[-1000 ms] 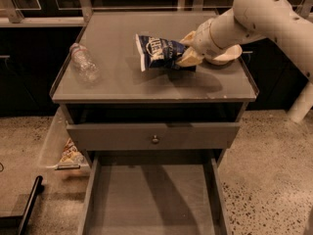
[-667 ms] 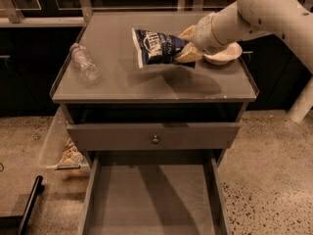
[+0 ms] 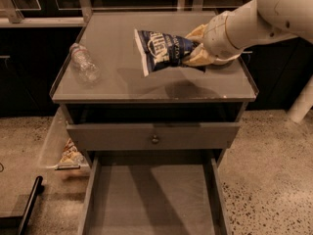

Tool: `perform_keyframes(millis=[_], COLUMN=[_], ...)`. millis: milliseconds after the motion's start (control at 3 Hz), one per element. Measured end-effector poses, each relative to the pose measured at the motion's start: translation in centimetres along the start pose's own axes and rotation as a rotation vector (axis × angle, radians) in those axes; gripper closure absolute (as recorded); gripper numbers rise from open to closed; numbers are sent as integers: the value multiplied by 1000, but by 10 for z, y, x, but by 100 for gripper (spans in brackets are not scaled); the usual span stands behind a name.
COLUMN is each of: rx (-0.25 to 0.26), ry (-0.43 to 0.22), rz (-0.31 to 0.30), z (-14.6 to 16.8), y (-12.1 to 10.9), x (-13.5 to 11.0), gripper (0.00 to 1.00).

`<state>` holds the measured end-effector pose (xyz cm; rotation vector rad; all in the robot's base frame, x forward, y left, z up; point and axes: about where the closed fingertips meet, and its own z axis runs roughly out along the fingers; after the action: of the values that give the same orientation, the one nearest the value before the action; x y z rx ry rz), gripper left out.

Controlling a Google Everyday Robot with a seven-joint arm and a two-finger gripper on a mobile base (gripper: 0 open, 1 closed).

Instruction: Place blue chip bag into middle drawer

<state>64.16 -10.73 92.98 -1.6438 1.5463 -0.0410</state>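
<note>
The blue chip bag (image 3: 161, 50) is dark blue with white lettering and hangs in the air above the cabinet top (image 3: 122, 82), casting a shadow on it. My gripper (image 3: 193, 48) is at the bag's right end, right of centre over the top, with its cream fingers (image 3: 197, 34) shut on the bag. The middle drawer (image 3: 151, 199) is a wide grey tray pulled far out at the bottom of the view, below and in front of the bag. Its flat floor is bare.
A clear plastic bottle (image 3: 84, 67) lies on the left of the cabinet top. A grey drawer front with a round knob (image 3: 154, 139) sits above the open tray. A clear bin (image 3: 54, 146) holding a snack packet stands on the floor at the left.
My gripper has lifted the blue chip bag higher off the cabinet top and carried it a little toward the front edge.
</note>
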Motion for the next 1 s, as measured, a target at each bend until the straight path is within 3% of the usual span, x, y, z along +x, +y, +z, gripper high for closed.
perform_keyframes(millis=[667, 1000], rx=[-15, -60], ry=[87, 114], rz=[12, 42], z=[-49, -66], y=[76, 115], x=[7, 23], gripper=[100, 100])
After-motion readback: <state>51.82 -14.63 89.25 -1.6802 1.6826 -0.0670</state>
